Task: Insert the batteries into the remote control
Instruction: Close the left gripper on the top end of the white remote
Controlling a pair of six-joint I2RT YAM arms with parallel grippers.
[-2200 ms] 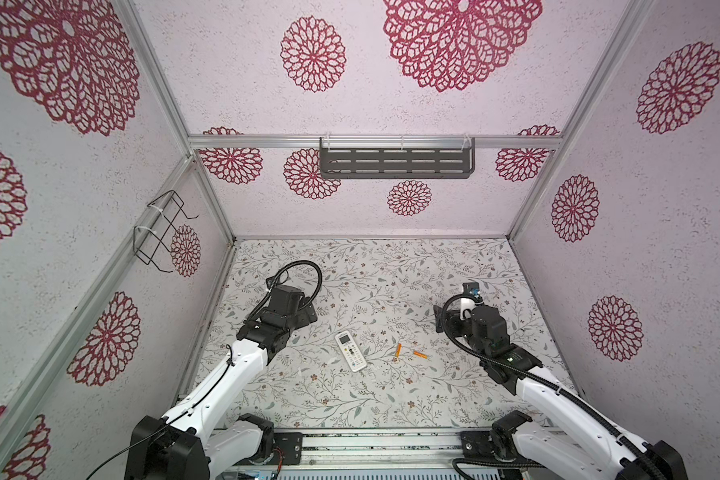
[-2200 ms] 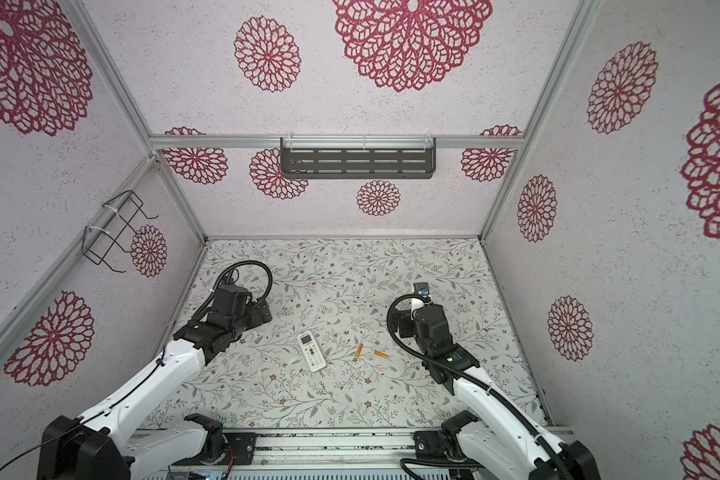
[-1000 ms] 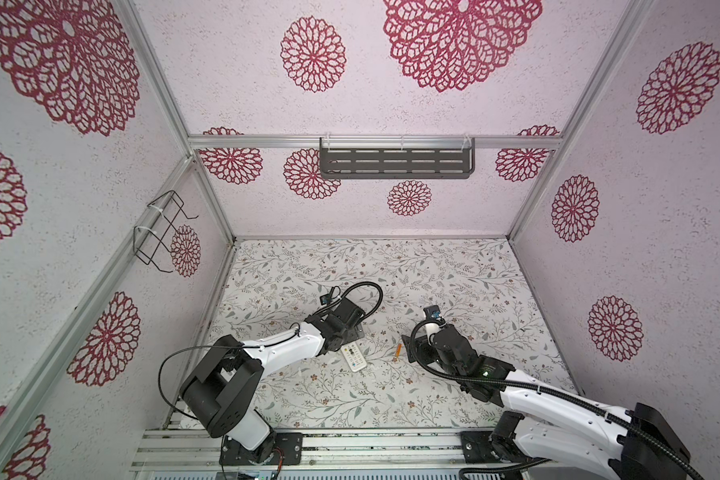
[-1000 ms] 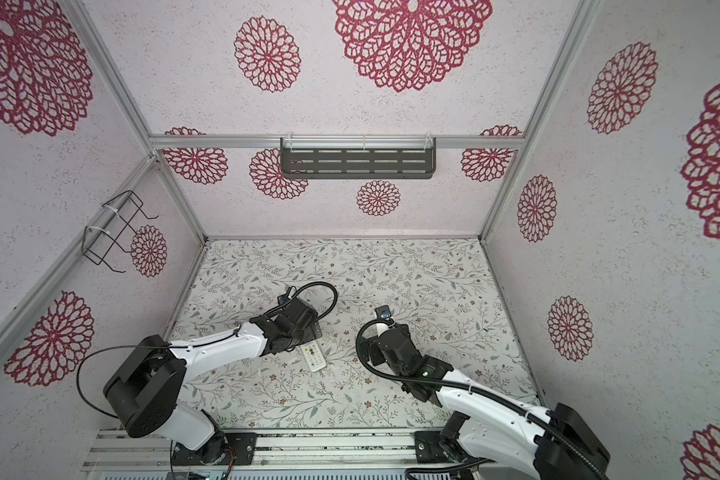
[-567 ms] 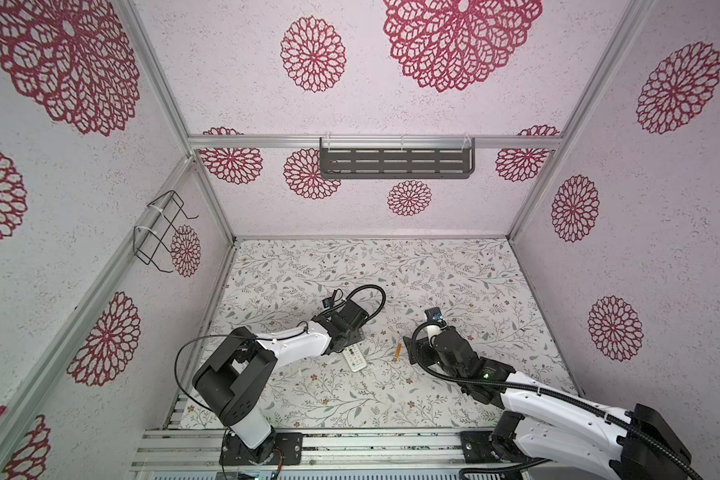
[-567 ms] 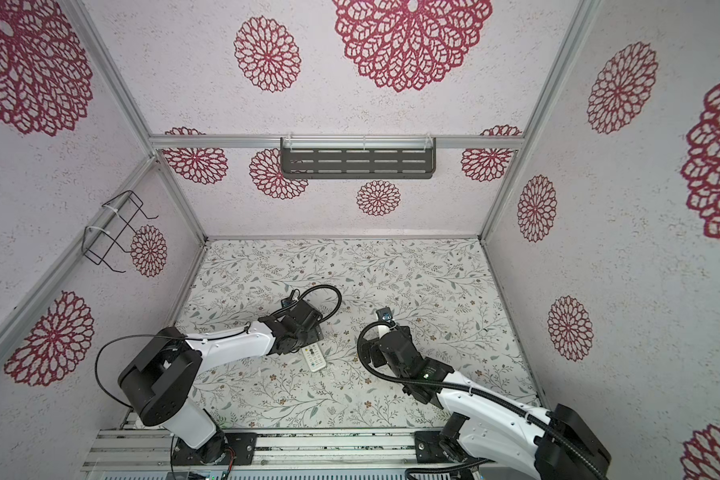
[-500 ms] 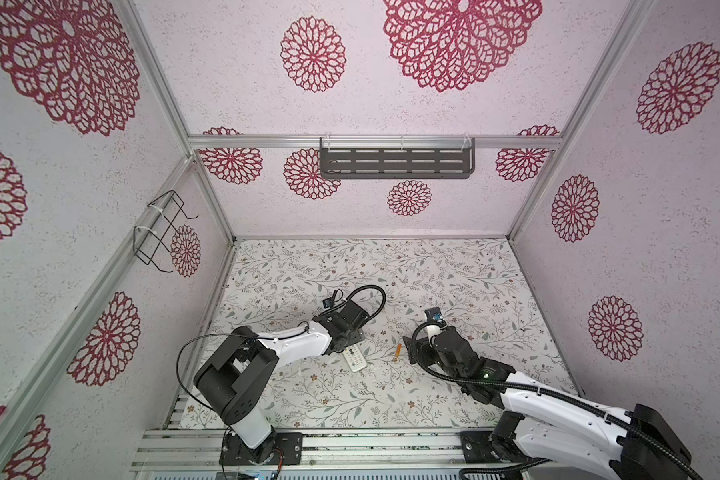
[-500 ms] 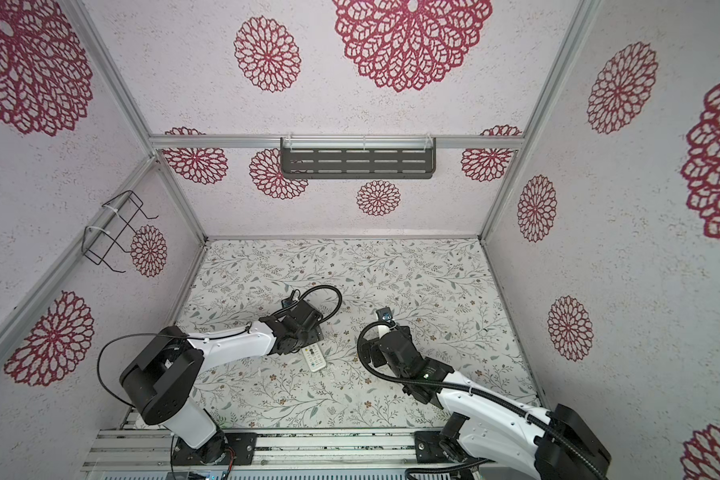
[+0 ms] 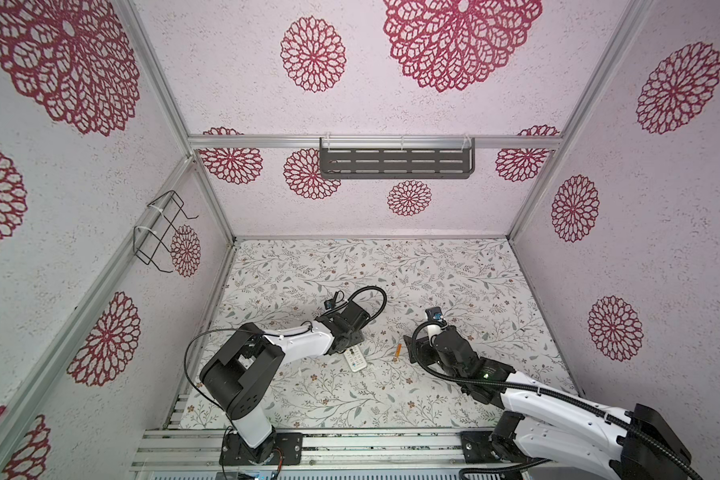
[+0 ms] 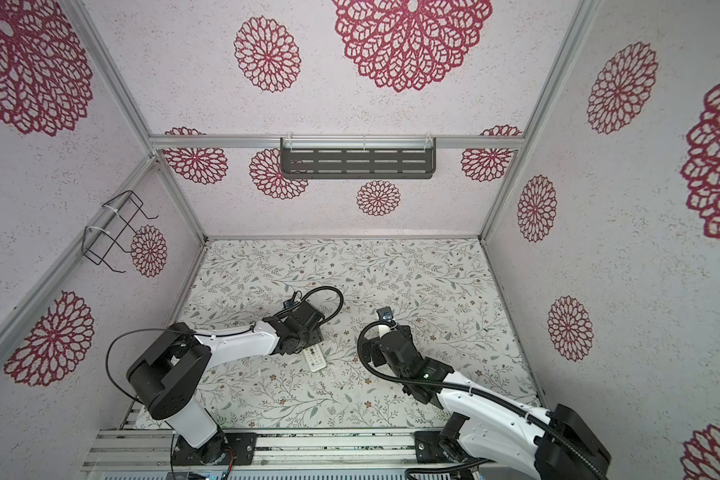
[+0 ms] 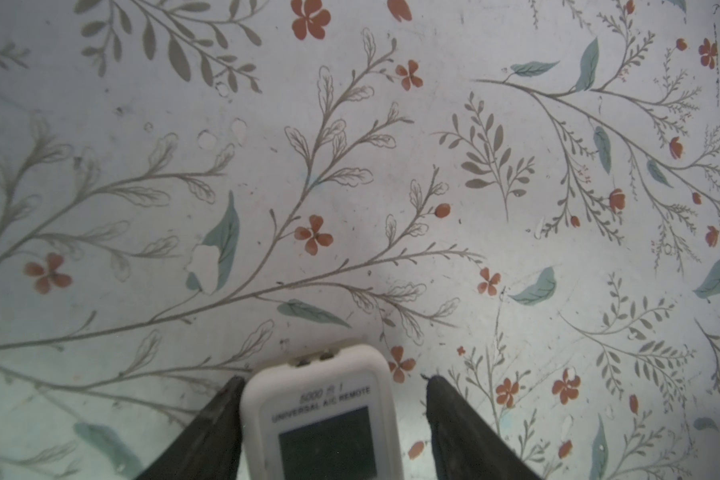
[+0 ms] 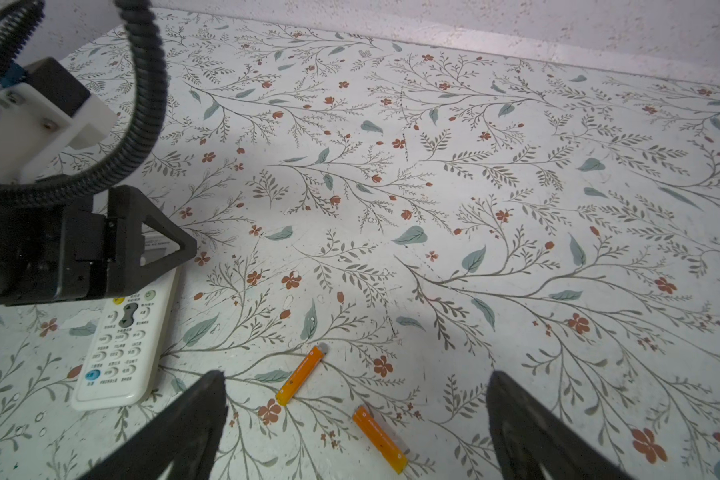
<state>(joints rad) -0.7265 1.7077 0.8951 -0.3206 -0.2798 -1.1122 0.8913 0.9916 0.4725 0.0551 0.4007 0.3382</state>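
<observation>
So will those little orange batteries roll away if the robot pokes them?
Probably: the batteries are round cylinders lying on their sides on the flat table, so a sideways nudge could roll them. They look slim and small, so likely light and stiff, maybe slippery to pinch.

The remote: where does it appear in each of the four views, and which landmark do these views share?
Top view: remote low, left of centre, far end hidden.
Top view: remote in the same place, far end hidden.
Left wrist: remote's screen end between the fingers of the left gripper.
Right wrist: remote button side up, screen end under the left gripper.
Shared landmark: the left gripper over the remote's screen end.
</observation>
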